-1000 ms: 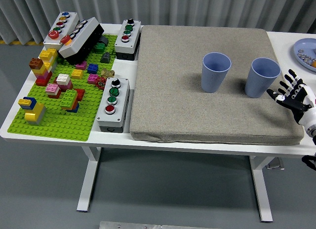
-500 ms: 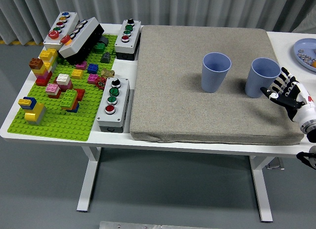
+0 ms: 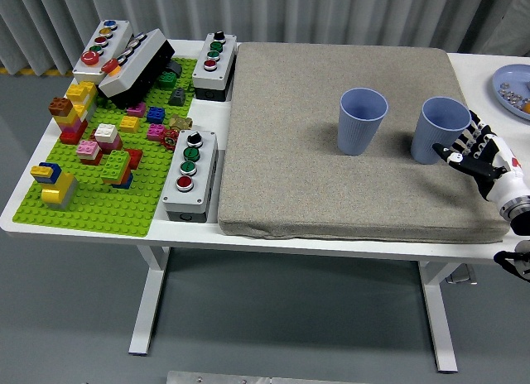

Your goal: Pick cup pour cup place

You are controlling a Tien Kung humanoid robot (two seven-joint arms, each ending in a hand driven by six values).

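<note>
Two blue-grey cups stand upright on a grey mat (image 3: 331, 185): the left cup (image 3: 362, 121) near the middle and the right cup (image 3: 441, 130) toward the mat's right edge. My right hand (image 3: 475, 149) comes in from the right with fingers spread. It is right beside the right cup's right side, its fingertips at or just short of the cup wall, holding nothing. The insides of both cups are partly in view. My left arm is out of view.
A green baseplate (image 3: 91, 210) with several coloured bricks lies at the left. Grey button boxes stand at the back left (image 3: 102, 46), back middle (image 3: 214, 64) and beside the mat (image 3: 190, 173). A blue plate (image 3: 512, 93) with small items sits at the far right edge.
My right hand has moved left, from apart from the right cup to close against its right side. The cups have not moved.
</note>
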